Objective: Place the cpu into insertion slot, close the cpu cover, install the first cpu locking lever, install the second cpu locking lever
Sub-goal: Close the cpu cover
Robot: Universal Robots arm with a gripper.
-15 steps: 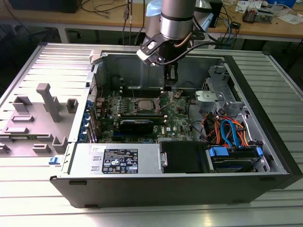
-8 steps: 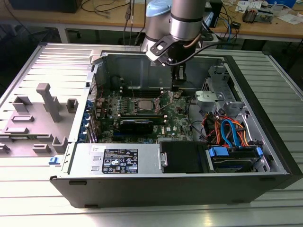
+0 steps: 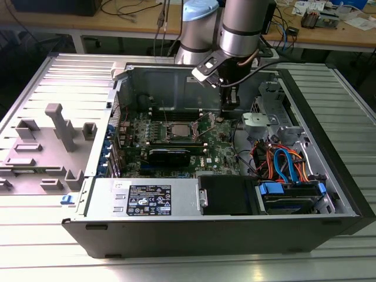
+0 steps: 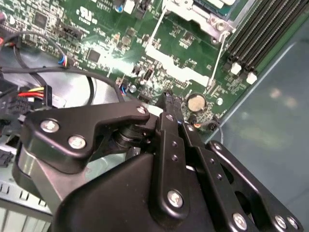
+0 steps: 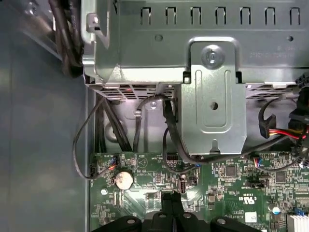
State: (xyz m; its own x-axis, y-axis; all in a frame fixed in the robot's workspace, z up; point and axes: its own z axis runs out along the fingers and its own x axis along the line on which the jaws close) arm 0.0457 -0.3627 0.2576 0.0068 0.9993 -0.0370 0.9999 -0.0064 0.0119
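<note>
The insertion slot (image 3: 177, 130) sits in the middle of the green board (image 3: 218, 148) inside the open computer case. A metal frame, the cpu cover, stands open beside it, and a grey square, likely the cpu, shows in the slot. I cannot tell how the locking levers stand. A corner of the slot's metal frame (image 4: 203, 12) appears in the second wrist view. My gripper (image 3: 230, 104) hangs over the board's edge toward the exterior view's right of the slot, well apart from it. Its black fingers (image 4: 168, 96) (image 5: 173, 205) are pressed together with nothing visible between them.
A coin battery (image 5: 123, 180) lies on the board just below the fingertips. A silver drive cage (image 5: 210, 96) and bundled cables (image 3: 282, 161) crowd the case's right side in the exterior view. Long black memory slots (image 4: 260, 34) flank the socket. Grey fixtures (image 3: 59, 126) stand on the table outside.
</note>
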